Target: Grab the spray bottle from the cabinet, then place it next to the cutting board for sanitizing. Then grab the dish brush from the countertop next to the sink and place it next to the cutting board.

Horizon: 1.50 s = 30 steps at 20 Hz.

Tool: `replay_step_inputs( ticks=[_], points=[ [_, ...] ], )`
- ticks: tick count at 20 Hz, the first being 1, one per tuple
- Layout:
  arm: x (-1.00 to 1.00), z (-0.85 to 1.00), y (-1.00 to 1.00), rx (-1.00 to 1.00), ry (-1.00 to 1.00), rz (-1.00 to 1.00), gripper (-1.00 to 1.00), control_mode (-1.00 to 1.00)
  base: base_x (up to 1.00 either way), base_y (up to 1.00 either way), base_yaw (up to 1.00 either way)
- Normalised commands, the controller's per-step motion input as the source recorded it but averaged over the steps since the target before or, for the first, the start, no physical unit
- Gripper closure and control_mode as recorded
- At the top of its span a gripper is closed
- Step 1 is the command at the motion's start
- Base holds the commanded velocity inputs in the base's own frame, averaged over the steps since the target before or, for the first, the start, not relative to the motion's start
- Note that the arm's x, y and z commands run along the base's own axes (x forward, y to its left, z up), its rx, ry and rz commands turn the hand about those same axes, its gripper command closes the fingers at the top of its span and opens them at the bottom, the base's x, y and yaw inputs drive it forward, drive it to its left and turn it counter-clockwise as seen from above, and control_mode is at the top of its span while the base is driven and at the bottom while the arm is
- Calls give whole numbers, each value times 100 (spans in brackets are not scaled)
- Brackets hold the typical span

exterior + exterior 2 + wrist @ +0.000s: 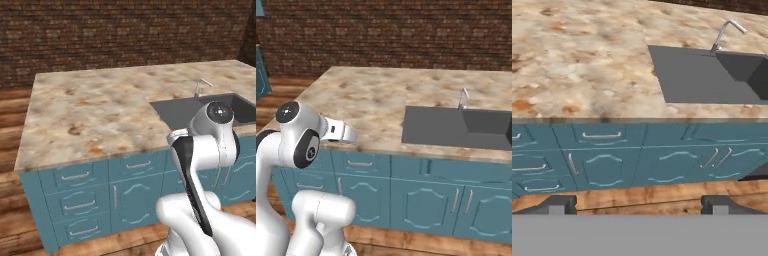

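Left base view: the white arm rises folded at the lower right before the island desk (pixel 90 110), its marbled top bare on this side; the sink (pixel 185 112) sits recessed to the right with its faucet (pixel 201 85) at the far rim; by all appearances the work stands at its opening, the search for the spray bottle, and neither bottle, cutting board nor dish brush can be made out here.

Right base view: the arm stands at the lower left, its wrist reaching toward the desk's near edge; the basin lies well to the right; a sliver of teal at the left edge may be a cabinet, too little to tell.

Hand view: the claw (pixel 639 204) hangs spread wide and empty, its two dark fingertips (pixel 558 204) well apart, aimed at the teal drawers (pixel 602 150) below the stone; where the bottle lies relative to it cannot be told; the next move likely calls for turning toward the wall cabinet.
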Motion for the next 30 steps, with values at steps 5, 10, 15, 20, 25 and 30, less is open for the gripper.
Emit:
replay_step_inputs(
  ticks=[5, 10, 15, 20, 25, 30],
  points=[
    [0, 0, 0, 0, 0, 0, -100, 100, 0, -100, 13],
    [0, 0, 0, 0, 0, 0, -100, 100, 0, -100, 13],
    [0, 0, 0, 0, 0, 0, -100, 100, 0, -100, 13],
    [0, 0, 0, 0, 0, 0, -100, 100, 0, -100, 13],
    [0, 0, 0, 0, 0, 0, -100, 100, 0, -100, 12],
    [0, 0, 0, 0, 0, 0, -100, 100, 19, -100, 13]
  ],
)
